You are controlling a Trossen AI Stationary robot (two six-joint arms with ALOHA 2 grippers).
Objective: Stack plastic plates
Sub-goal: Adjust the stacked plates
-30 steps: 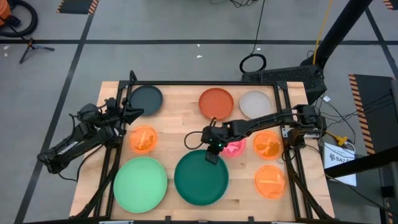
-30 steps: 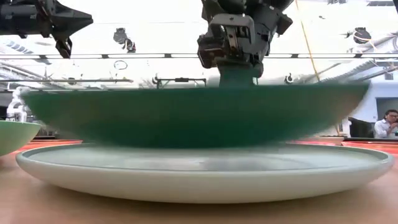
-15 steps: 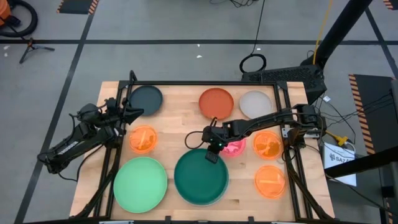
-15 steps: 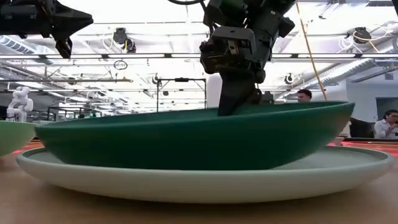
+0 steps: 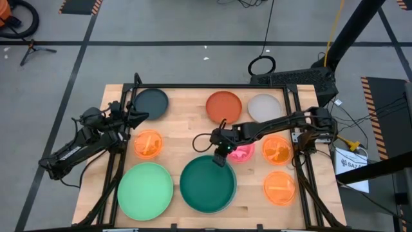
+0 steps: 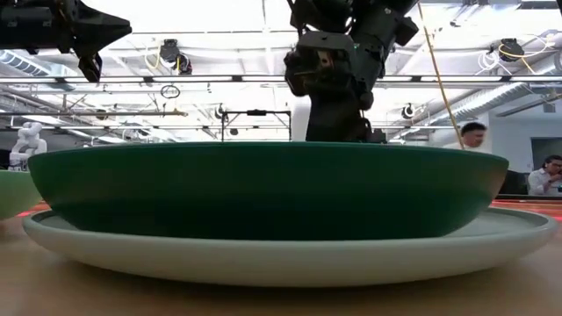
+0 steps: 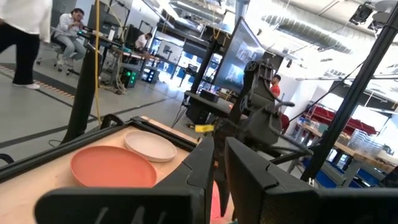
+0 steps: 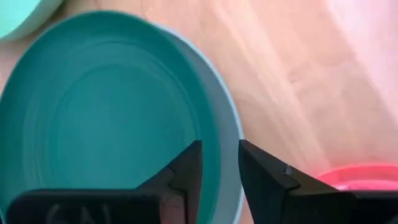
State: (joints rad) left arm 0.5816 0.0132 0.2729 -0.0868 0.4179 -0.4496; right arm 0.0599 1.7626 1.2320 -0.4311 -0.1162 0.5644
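The dark teal plate [image 5: 207, 183] [image 6: 263, 189] lies level inside the pale blue plate [image 6: 290, 254], whose rim [image 8: 231, 124] shows around it. My right gripper [image 5: 221, 158] [image 8: 220, 152] hangs open over the teal plate's far rim, slanting down. One finger is above the plate's inside and the other is outside the rim. The light green plate [image 5: 145, 190] lies to the left of the stack. My left gripper [image 5: 143, 116] [image 7: 220, 162] waits raised at the table's left side, with a narrow gap between its fingers and nothing in it.
At the back lie a dark grey plate [image 5: 150, 103], a red-orange plate [image 5: 224, 106] and a whitish plate [image 5: 264, 107]. A pink plate [image 5: 243, 153] lies just right of my right gripper. Small orange plates lie at left [image 5: 148, 144] and right [image 5: 277, 149] [image 5: 279, 187]. People stand in the room behind.
The teal plate hung above the pale blue plate. It came down with its near-left side first and its far rim still raised. Now it lies level in the pale blue plate. My right gripper has let go of the far rim and stayed over it.
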